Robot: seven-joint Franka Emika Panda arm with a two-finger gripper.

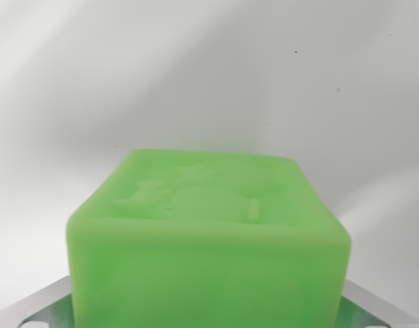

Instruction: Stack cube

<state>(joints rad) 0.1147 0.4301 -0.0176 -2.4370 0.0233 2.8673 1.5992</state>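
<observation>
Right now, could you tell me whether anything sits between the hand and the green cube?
Nothing visible does. The green cube fills the lower frame, right at the hand's metal fingers, whose tips it hides. Beyond it only bare white surface shows; no second cube is in view.

- A pale, whitish worktop (195,75) fills the whole background of the wrist view, plain and matte.
- Soft grey shadows lie across it in broad diagonal bands, darker toward the wrist view's right and lighter toward the upper left.
- A few tiny dark specks (296,52) dot the surface in the upper right part; what they are cannot be told.
</observation>
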